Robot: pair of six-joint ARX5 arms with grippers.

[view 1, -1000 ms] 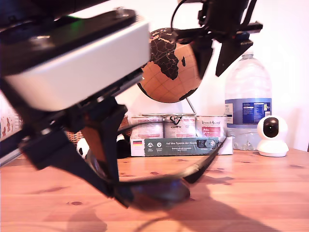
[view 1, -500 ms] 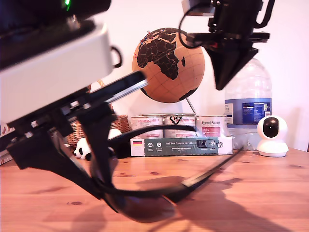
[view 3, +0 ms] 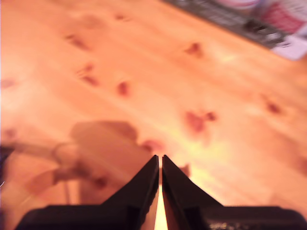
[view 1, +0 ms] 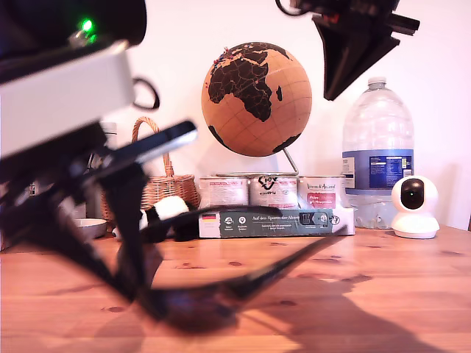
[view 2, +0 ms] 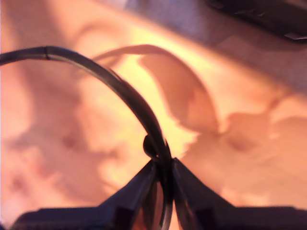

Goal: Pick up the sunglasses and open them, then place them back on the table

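Black sunglasses (view 1: pixel 221 298) sit clamped in my first pincer (view 2: pixel 163 167), low over the worktop (view 1: pixel 397 294); my second pincer (view 3: pixel 159 165) hangs closed, empty. Labels unreadable.

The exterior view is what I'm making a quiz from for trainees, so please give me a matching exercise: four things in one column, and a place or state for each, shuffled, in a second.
Things:
1. sunglasses
2. my second claw
3. globe
4. white camera

Places or states:
A. raised high near the exterior view's top right, shut on nothing
B. standing on the table at the exterior view's right edge
C. behind the tins, on a wire stand
D. pinched in my first claw, one arm swung out

Pairs: 1-D, 2-A, 3-C, 4-B
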